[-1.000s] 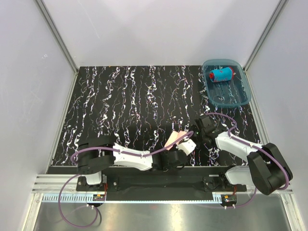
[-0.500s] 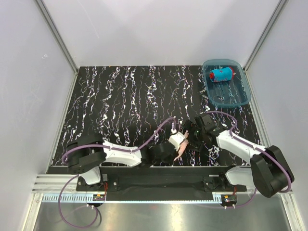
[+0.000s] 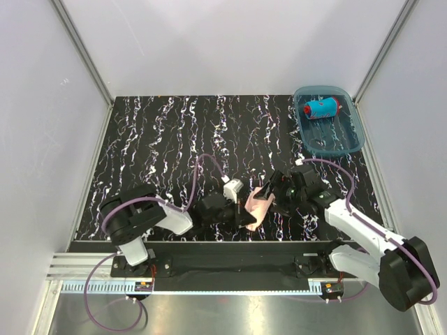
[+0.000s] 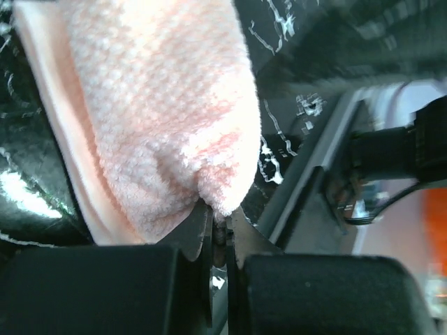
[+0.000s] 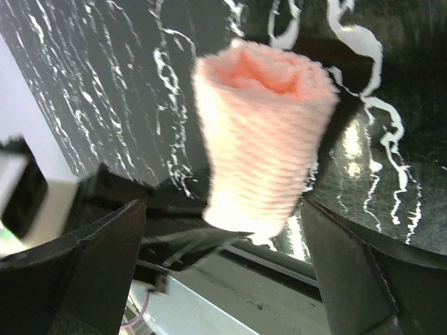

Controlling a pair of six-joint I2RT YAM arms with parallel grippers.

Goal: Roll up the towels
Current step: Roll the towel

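Black marbled bench (image 3: 174,139), tray (image 3: 354,143) at its far right corner holding the rolled blue towel (image 3: 320,108).
Near the front edge the peach towel (image 3: 257,206) is a loose roll (rather cone-shaped). The left claw (image 4: 218,229) pinches only its end, and the right claw (image 5: 223,234) is spread either side. If that thin pinch slips, the roll could unwind.

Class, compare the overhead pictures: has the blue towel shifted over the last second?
No. The blue towel lies at the same far end of the tray.

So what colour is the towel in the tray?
The towel is blue with red; top view shows it best.
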